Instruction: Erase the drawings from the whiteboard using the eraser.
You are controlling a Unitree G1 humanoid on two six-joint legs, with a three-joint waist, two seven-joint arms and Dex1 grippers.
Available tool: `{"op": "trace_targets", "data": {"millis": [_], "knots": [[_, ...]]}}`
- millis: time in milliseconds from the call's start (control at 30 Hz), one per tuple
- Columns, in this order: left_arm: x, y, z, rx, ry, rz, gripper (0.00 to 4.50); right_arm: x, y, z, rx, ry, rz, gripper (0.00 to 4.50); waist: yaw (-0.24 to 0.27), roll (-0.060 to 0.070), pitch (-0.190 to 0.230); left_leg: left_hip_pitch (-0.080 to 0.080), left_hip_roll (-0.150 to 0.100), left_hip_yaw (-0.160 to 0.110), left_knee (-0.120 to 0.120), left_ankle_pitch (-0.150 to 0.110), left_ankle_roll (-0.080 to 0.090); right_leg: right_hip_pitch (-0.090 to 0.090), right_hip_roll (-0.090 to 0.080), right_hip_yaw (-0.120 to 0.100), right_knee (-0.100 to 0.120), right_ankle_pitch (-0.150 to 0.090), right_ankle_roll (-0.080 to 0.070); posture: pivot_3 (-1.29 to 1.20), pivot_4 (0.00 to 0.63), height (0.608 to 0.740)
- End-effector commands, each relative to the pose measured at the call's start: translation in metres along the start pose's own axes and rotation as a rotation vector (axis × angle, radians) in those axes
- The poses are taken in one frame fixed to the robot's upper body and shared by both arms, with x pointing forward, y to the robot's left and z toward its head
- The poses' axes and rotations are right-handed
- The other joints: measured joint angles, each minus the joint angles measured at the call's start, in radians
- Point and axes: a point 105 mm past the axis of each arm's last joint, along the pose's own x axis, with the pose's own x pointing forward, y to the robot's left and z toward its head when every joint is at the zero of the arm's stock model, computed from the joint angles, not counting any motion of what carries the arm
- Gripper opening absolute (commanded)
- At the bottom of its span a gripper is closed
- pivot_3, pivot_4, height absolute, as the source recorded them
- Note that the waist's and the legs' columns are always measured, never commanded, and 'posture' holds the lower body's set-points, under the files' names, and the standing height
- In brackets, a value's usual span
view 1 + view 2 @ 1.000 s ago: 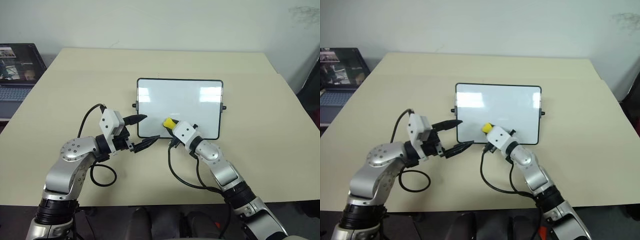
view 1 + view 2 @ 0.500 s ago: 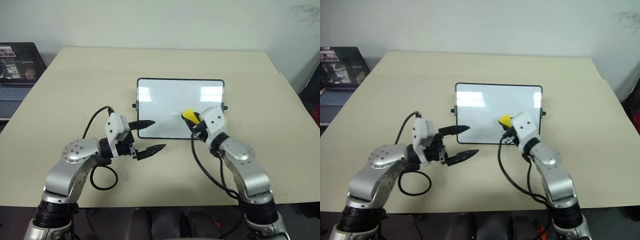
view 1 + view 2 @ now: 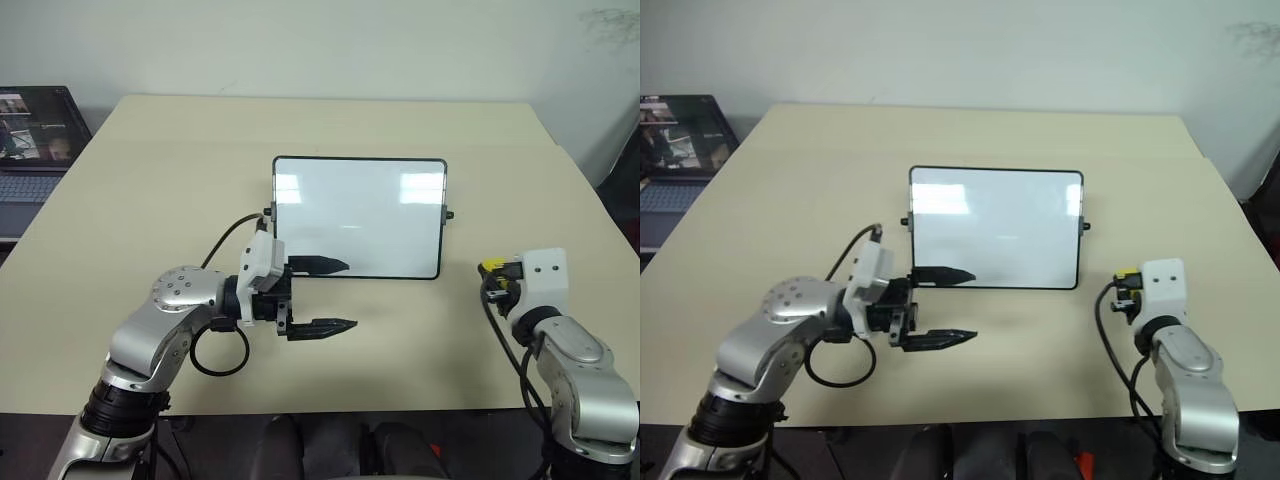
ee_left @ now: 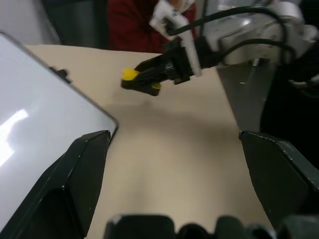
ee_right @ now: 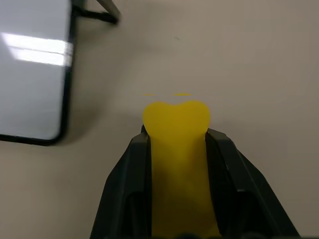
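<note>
The whiteboard stands tilted in the middle of the table. Its surface looks plain white with patches of glare, and the drawings are out of view. My right gripper hovers over bare table to the right of the board, clear of its frame. It is shut on the yellow eraser, whose tip juts out past the fingertips. My left gripper stands open at the board's near left corner, pointing right, with its upper finger over the board's lower edge and nothing between the fingers.
The beige table has free room all around the board. An open laptop sits beyond the table's left edge. Black cables loop from both wrists above the tabletop.
My right gripper has swung off the whiteboard with the eraser, far to the right over bare table. The left gripper has drifted right along the board's near edge and turned to point right.
</note>
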Motion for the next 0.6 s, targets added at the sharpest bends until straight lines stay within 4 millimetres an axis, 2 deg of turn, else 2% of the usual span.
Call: {"op": "trace_targets", "data": {"millis": [33, 333, 400, 467, 600], "knots": [[0.001, -0.003, 0.007, 0.056, -0.006, -0.043, 4.50, -0.001, -0.010, 0.003, 0.016, -0.003, -0.015, 1.12, 0.000, 0.000, 0.000, 0.000, 0.000, 0.000, 0.000, 0.000, 0.000, 0.000, 0.002, 0.000, 0.000, 0.000, 0.000, 0.00, 0.150, 0.740], [-0.002, -0.001, 0.000, 0.054, 0.002, -0.015, 4.50, 0.018, -0.011, 0.003, 0.074, 0.001, -0.004, 1.12, 0.001, 0.000, 0.000, 0.000, 0.000, 0.000, 0.000, 0.000, 0.000, 0.000, 0.003, 0.001, 0.000, 0.000, 0.000, 0.00, 0.150, 0.740], [-0.003, -0.001, 0.000, 0.050, 0.002, -0.005, 4.50, 0.021, -0.011, 0.000, 0.075, 0.012, -0.005, 1.83, 0.002, 0.001, 0.000, 0.000, 0.000, 0.000, 0.000, 0.000, 0.000, 0.000, 0.003, 0.001, 0.000, 0.000, 0.000, 0.00, 0.150, 0.740], [-0.004, -0.001, -0.001, 0.051, 0.005, 0.007, 4.50, 0.024, -0.012, -0.005, 0.082, 0.027, -0.013, 2.29, 0.002, 0.001, 0.000, 0.000, 0.000, 0.000, 0.000, 0.000, 0.000, 0.000, 0.003, 0.001, 0.000, 0.000, 0.000, 0.00, 0.150, 0.740], [-0.006, 0.000, -0.002, 0.052, 0.008, 0.033, 4.50, 0.031, -0.017, -0.009, 0.086, 0.029, -0.039, 3.79, 0.002, 0.001, 0.000, 0.000, 0.000, 0.000, 0.000, 0.000, 0.000, 0.000, 0.003, 0.001, 0.000, 0.000, 0.000, 0.00, 0.150, 0.740]]}}
